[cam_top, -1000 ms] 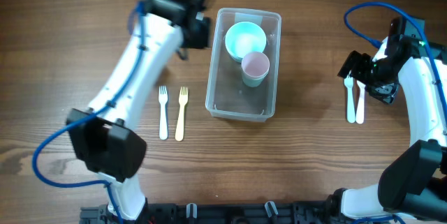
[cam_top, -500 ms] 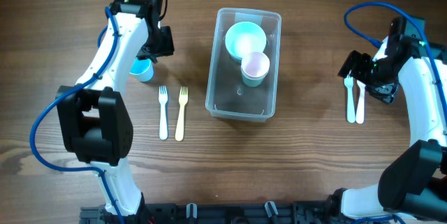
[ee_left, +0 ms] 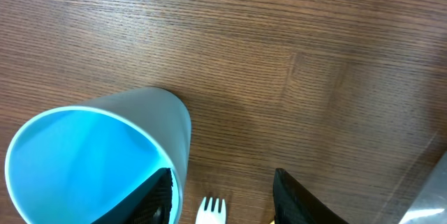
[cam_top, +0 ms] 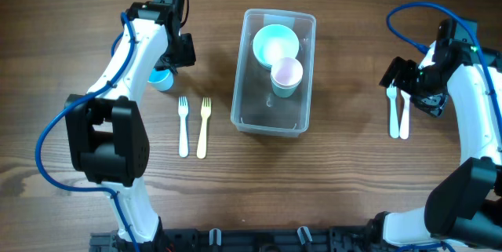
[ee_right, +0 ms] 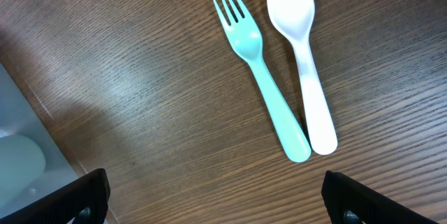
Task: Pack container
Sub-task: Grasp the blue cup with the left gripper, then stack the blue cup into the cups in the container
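**Item 1.** Clear, see-through plastic rectangular container (cam_top: 271, 115) with rounded corners and a raised rim. It stands mid-way across the brown wooden bench (cam_top: 353, 189), its long axis running away from the arm bases. It holds a pale turquoise round bowl (cam_top: 275, 45) at the far end and a pink cup (cam_top: 286, 75) against the bowl's near side. The near half is bare.

**Item 2.** Left jaws. Parted to a moderate gap and holding nothing. Between them show the blue cup's near wall, bench and the tine tips of a white plastic fork (ee_left: 211, 208).

**Item 3.** Bright blue plastic cup (ee_left: 98, 161). Upright, just beside the left jaws on the side away from the container, its near wall inside the gap.

**Item 4.** Pale yellow plastic fork (cam_top: 203, 126). Parallel to the white fork, between the left arm (cam_top: 133, 48) and the container.

**Item 5.** Right jaws. Spread wide and empty, above a mint-green plastic fork (ee_right: 262, 77) and a white plastic spoon (ee_right: 304, 63). The two lie side by side with their handle ends touching.

**Relation.** The container lies to the right of the left jaws and to the left of the right jaws. The left arm is the nearer. The blue cup looks like the likeliest next item, and the left jaws would have to close on its near wall before carrying it right.
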